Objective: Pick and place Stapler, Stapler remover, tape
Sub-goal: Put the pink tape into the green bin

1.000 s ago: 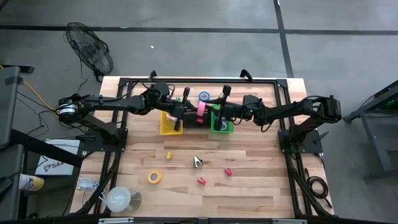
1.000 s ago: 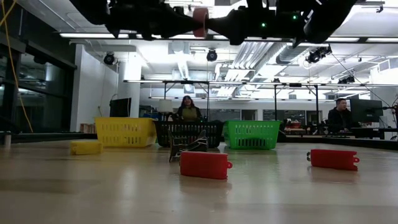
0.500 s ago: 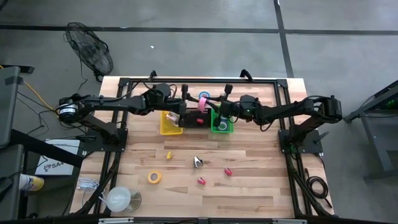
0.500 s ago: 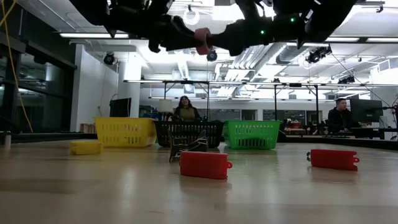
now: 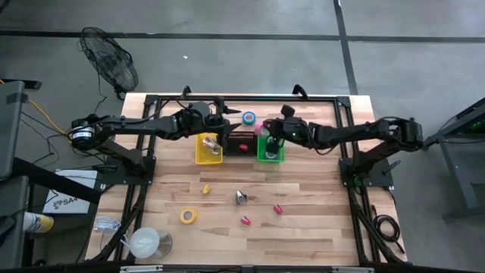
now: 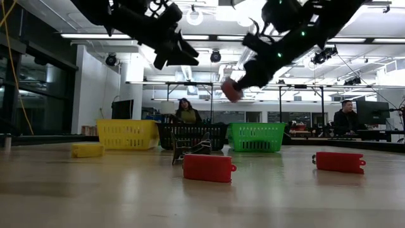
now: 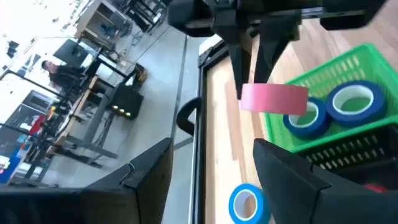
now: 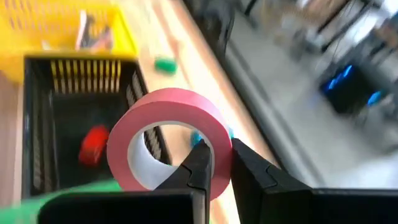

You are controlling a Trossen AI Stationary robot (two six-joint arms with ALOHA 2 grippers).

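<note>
My right gripper is shut on a pink tape roll and hangs above the green bin, which holds two blue tape rolls. My left gripper stands open and holds nothing, over the far edge between the yellow bin and the black bin. Another blue tape roll lies flat on the table behind the bins. On the near table lie a yellow tape roll, a yellow stapler, a stapler remover and two red staplers. My right gripper pinches the pink roll's wall, with one finger inside the ring's hole and the other outside it. The fingers slant down at it from above. The roll hangs at their tips, lifted clear above the green bin.
The three bins stand in a row at the table's far middle; a red stapler lies in the black one. A large white roll sits at the near left corner. People sit in the room behind.
Both grippers met at the pink tape over the black bin. My left gripper has opened, let go of it and moved toward the far edge. My right gripper has kept the roll, carried it right over the green bin, tipped downward and lowered it.
</note>
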